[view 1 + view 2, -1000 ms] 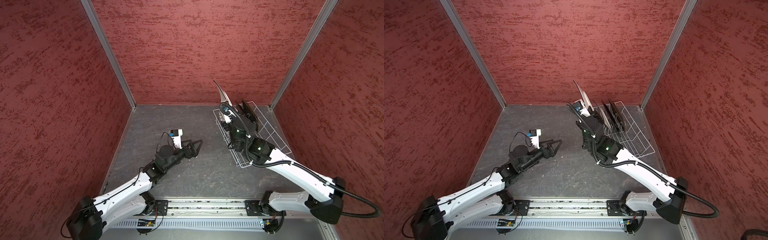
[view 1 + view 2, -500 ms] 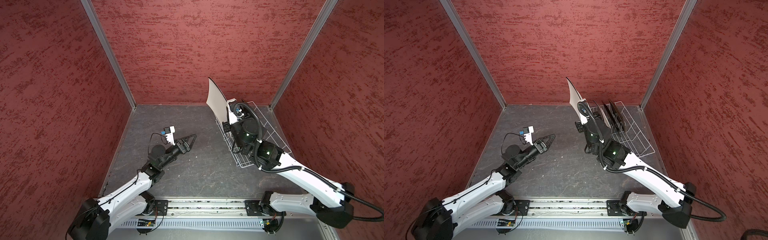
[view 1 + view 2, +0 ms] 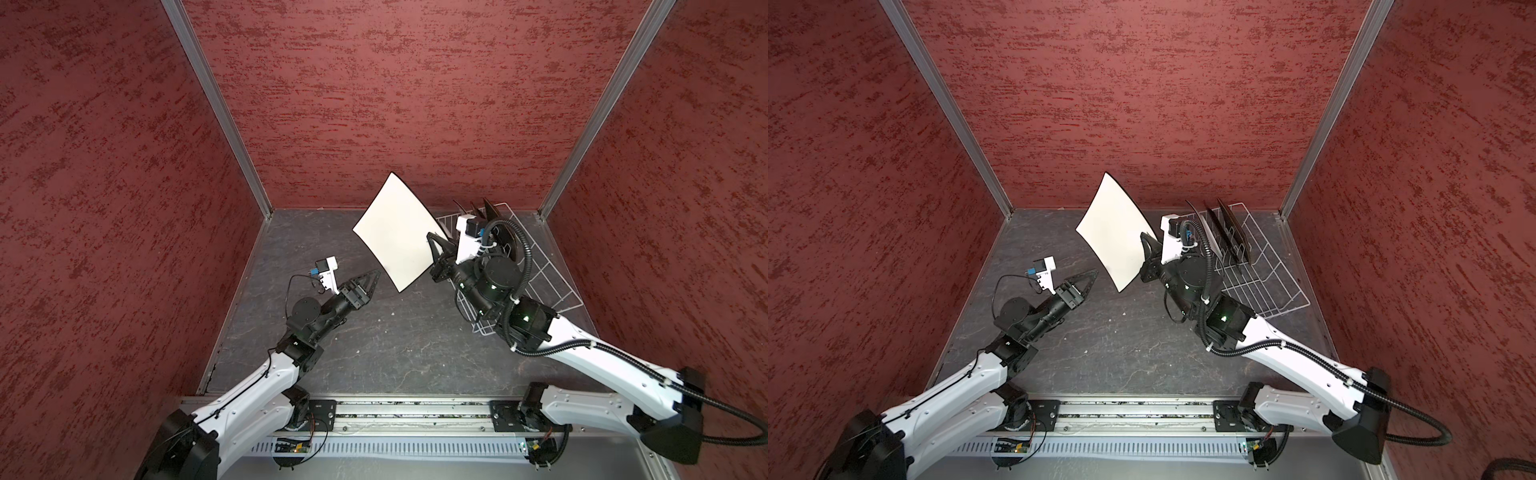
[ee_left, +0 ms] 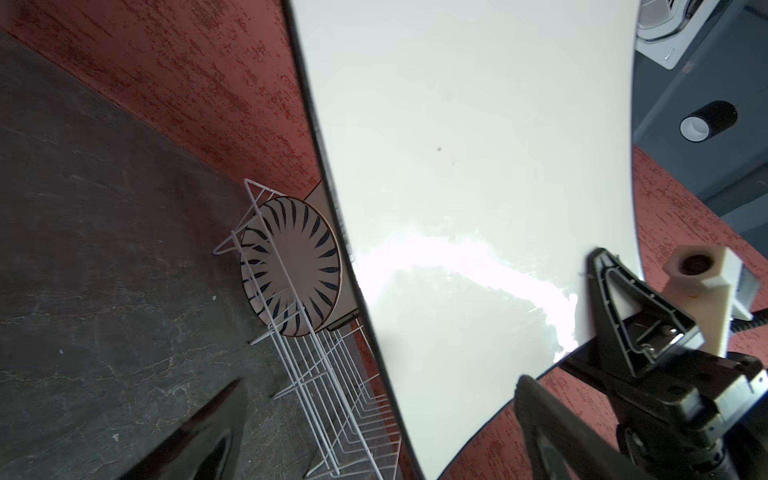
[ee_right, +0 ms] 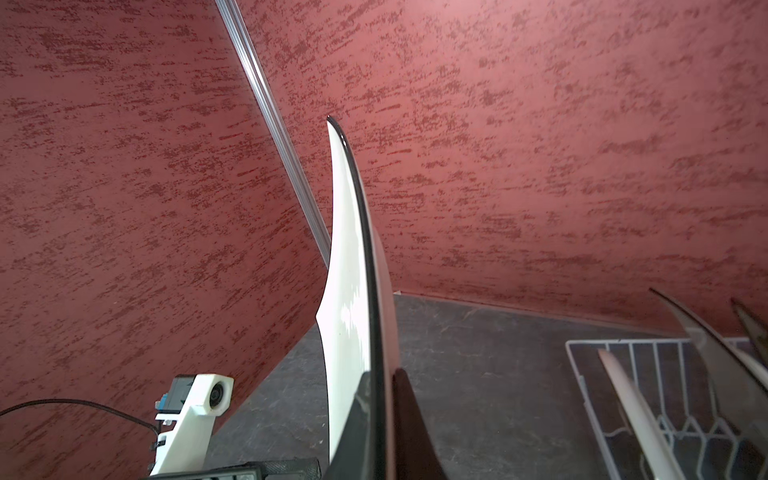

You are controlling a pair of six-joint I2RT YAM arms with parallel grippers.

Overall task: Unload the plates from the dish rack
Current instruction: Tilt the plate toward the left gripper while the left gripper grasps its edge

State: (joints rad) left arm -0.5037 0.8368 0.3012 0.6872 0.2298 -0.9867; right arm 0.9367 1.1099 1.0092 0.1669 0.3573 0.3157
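Plate: glossy cream square, dark rim, curved, aloft beside white wire dish rack | my right pincer clamped its edge | my left pincer gaped wide, empty, near its lower corner

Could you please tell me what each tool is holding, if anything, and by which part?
The right tool is shut on one edge of a plain cream square plate; the left tool is open and empty.
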